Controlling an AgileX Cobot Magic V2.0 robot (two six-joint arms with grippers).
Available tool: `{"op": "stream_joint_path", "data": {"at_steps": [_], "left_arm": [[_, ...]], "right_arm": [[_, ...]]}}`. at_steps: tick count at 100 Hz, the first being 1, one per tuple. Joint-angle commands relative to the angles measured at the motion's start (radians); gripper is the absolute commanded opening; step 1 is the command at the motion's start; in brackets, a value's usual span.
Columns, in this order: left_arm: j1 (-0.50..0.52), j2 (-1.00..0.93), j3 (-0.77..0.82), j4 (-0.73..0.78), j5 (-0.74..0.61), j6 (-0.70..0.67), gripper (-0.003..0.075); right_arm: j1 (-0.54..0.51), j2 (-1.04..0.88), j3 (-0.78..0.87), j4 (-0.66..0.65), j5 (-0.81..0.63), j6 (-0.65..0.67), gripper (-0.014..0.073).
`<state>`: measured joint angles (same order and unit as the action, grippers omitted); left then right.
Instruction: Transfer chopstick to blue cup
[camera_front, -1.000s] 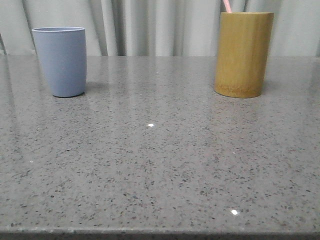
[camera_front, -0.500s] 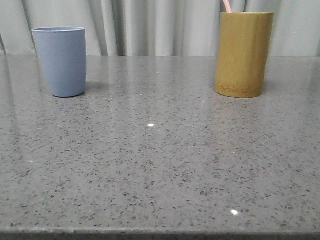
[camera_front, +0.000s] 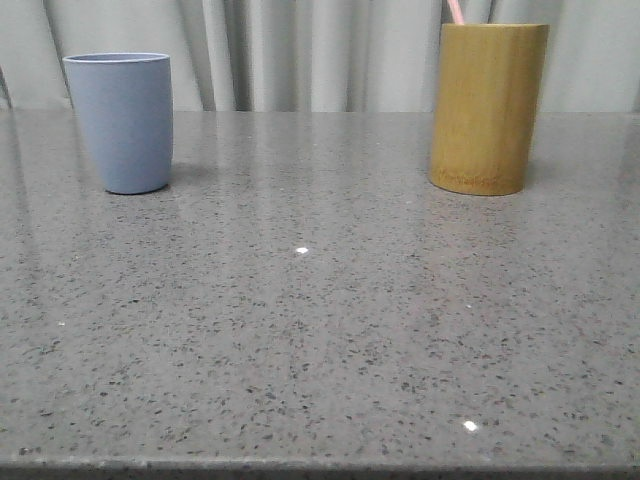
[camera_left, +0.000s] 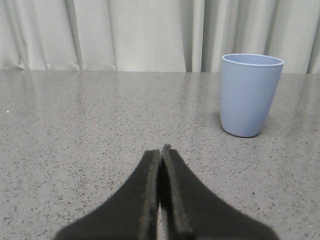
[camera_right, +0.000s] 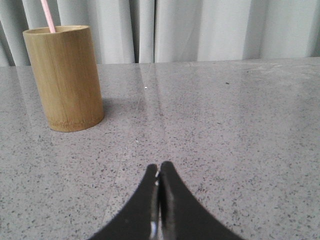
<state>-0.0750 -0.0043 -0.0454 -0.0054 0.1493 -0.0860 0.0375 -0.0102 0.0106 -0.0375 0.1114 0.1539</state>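
The blue cup (camera_front: 121, 122) stands upright at the far left of the grey speckled table; it also shows in the left wrist view (camera_left: 250, 94). A pale-pink chopstick (camera_front: 454, 12) sticks out of the tall bamboo cylinder (camera_front: 487, 108) at the far right, only its upper end showing; it shows in the right wrist view too (camera_right: 48, 16), in the cylinder (camera_right: 64, 78). My left gripper (camera_left: 161, 150) is shut and empty, low over the table, short of the cup. My right gripper (camera_right: 160, 166) is shut and empty, short of the cylinder. Neither gripper shows in the front view.
Pale curtains (camera_front: 300, 55) hang behind the table's far edge. The table's front edge (camera_front: 320, 465) runs along the bottom of the front view. Open tabletop (camera_front: 300, 300) lies between the cup and the cylinder.
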Motion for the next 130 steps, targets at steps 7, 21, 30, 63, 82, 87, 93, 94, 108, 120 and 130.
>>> {"op": "stream_joint_path", "data": {"at_steps": [7, 21, 30, 63, 82, 87, 93, 94, 108, 120, 130], "left_arm": [[0.003, 0.048, -0.138, -0.011, 0.007, -0.007, -0.0019], [0.003, 0.137, -0.233, -0.040, 0.035, -0.007, -0.0019], [0.003, 0.199, -0.295, -0.073, 0.037, -0.007, -0.0019], [0.003, 0.435, -0.537, -0.075, 0.155, -0.007, -0.0018], [0.003, 0.568, -0.651, -0.075, 0.253, -0.004, 0.0001], [0.003, 0.597, -0.666, -0.075, 0.253, -0.001, 0.0032], [0.003, 0.624, -0.678, -0.075, 0.253, 0.002, 0.0083], [0.003, 0.630, -0.680, -0.075, 0.253, 0.002, 0.0098], [0.003, 0.670, -0.694, -0.075, 0.253, 0.002, 0.0281], [0.003, 0.679, -0.696, -0.075, 0.253, 0.002, 0.0418], [0.003, 0.679, -0.696, -0.075, 0.253, 0.002, 0.0429]], "right_arm": [[-0.005, 0.014, -0.134, -0.011, 0.048, -0.008, -0.0105], [-0.005, 0.088, -0.253, -0.011, 0.164, -0.008, -0.0105], [-0.005, 0.151, -0.328, -0.011, 0.209, -0.008, -0.0105], [-0.005, 0.407, -0.571, -0.011, 0.323, -0.008, -0.0104], [-0.005, 0.536, -0.666, -0.011, 0.371, -0.008, -0.0034], [-0.005, 0.561, -0.682, -0.011, 0.371, -0.008, 0.0026], [-0.005, 0.585, -0.698, -0.011, 0.371, -0.008, 0.0121], [-0.005, 0.591, -0.700, -0.011, 0.371, -0.008, 0.0132], [-0.005, 0.624, -0.717, -0.011, 0.370, -0.008, 0.0308], [-0.005, 0.627, -0.721, -0.011, 0.368, -0.008, 0.0335], [-0.005, 0.627, -0.721, -0.011, 0.367, -0.008, 0.0335]]}}
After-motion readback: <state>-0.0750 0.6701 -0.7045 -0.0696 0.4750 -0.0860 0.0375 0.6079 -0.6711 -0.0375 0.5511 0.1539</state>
